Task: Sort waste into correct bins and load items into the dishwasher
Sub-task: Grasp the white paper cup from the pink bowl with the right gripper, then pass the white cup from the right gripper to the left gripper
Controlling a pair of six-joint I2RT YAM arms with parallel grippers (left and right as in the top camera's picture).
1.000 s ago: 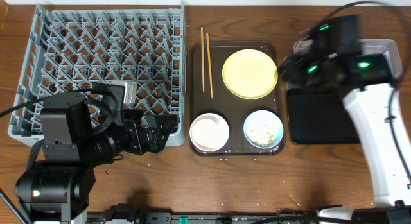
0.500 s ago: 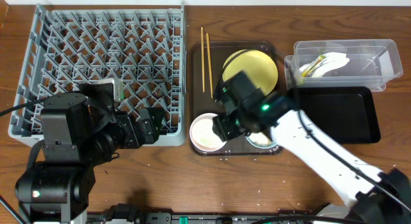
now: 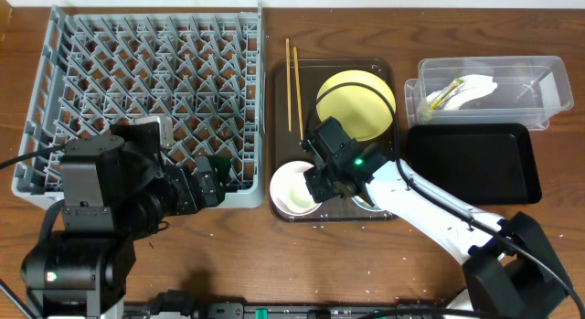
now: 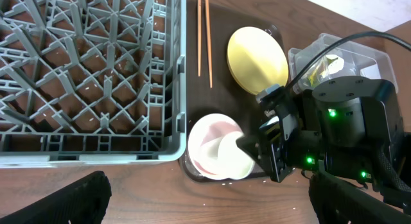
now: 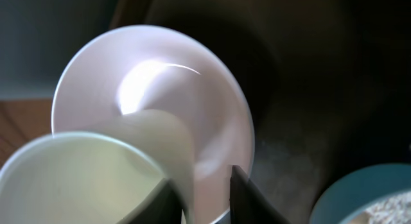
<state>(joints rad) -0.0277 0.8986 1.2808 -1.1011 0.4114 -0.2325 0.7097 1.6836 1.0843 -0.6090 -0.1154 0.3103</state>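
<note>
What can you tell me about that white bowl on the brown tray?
The white bowl is round, smooth and glossy, cream-white, like plastic or ceramic. It sits in the near left corner of the brown tray, beside the blue bowl. A smaller pale cup seems to sit inside it. The right gripper pinches its rim, one finger inside, one outside.

White right arm [image 3: 437, 217], black joints, green-lit black end effector [image 3: 315, 187]; black cabled left arm [image 3: 87, 184].

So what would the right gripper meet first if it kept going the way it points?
Most likely the cream-white bowl: the right gripper sits at its rim, white ware between the fingers; depth unclear.
</note>
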